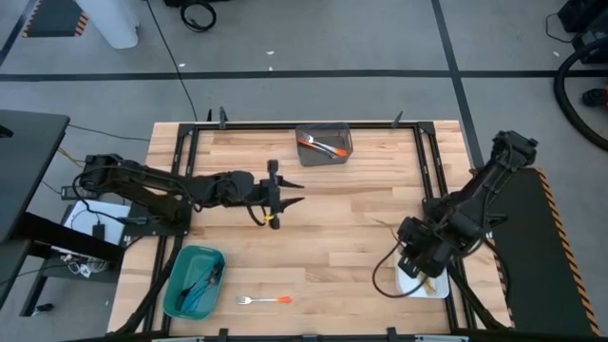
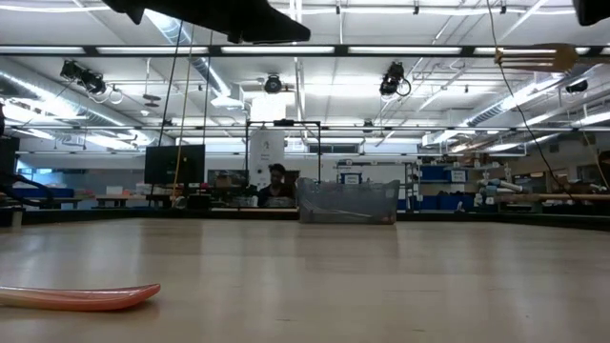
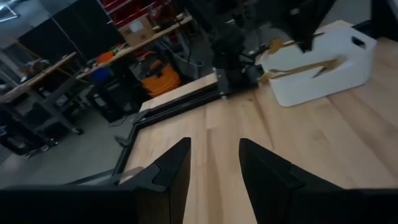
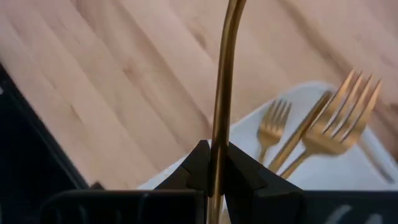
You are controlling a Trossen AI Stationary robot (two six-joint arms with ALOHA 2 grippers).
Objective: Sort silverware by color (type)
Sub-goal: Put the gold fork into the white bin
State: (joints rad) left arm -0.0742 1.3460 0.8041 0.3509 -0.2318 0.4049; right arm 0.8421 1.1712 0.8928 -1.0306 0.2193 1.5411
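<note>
My right gripper is shut on a gold fork above the white bin at the table's near right. The fork's tines show in the low view, high above the table. Two more gold forks lie in the white bin. My left gripper is open and empty over the table's middle, pointing toward the right edge. An orange-handled fork lies flat on the table near the front edge. The grey bin holds orange-handled pieces, and the teal bin holds blue ones. My right gripper pinches the gold fork's slim handle between its two fingers. The handle runs crosswise to the fingers. The fork is lifted clear, over the white bin and the table.
The grey bin stands at the far edge's middle, the teal bin at the near left. A black frame runs around the table's edges. Bare wood lies between the bins. In the low view a person sits far behind the table.
</note>
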